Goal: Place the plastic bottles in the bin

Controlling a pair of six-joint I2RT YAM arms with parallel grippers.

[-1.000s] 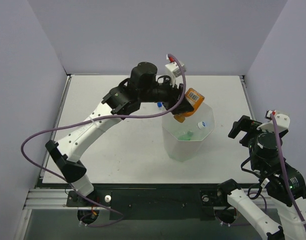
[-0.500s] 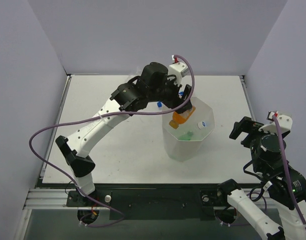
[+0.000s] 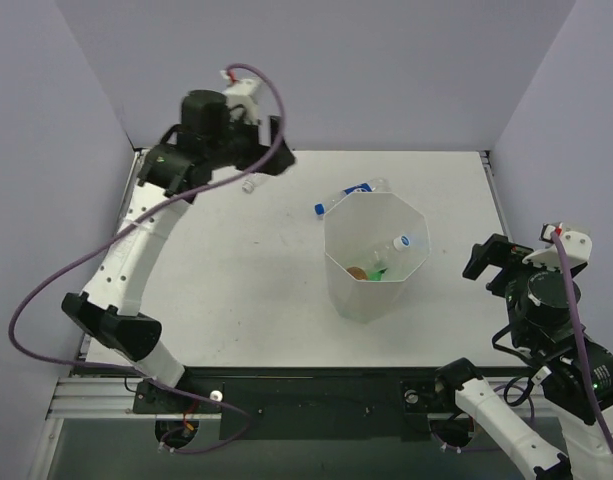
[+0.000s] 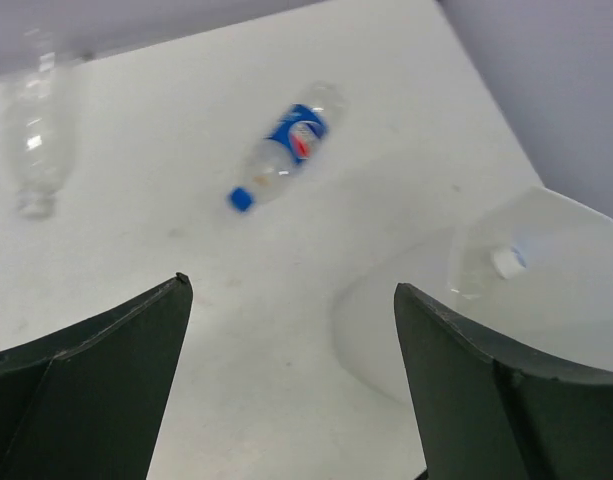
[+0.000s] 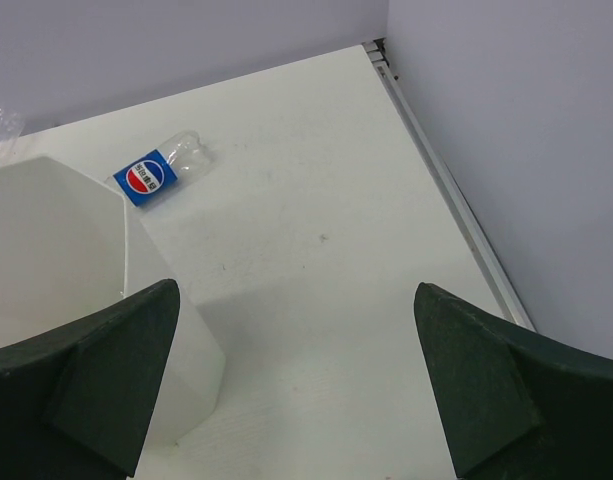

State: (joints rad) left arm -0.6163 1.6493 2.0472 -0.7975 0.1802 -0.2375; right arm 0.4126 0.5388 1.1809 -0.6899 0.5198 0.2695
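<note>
- White plastic bin (image 3: 364,296) stands upright on your table (image 3: 236,290), right of centre. From above you can see into it: the short orange bottle (image 3: 357,272) and the green bottle (image 3: 378,268) lie at the bottom. A clear bottle with a white cap (image 3: 399,243) rests beside them, toward the right wall.
- Your left gripper (image 4: 291,290) is spread wide. Its wrist view shows both dark fingers (image 4: 96,380) far apart, with nothing between them and nothing touching them.
- That left gripper hangs over the far left part of the table, well apart from the bin.
- The blue-labelled bottle (image 4: 286,155) is outside the bin. It lies on its side on the table just beyond the bin's far rim, its blue cap toward the left.
- The plain clear bottle (image 4: 34,120) is also outside the bin, lying on the table near the far left. In the overhead view the left gripper partly covers it, and in the wrist view it is blurred.
- Your right gripper (image 5: 296,290) is likewise wide apart and holds nothing. It hangs over the right side of the table, beside the bin and not touching it.
</note>
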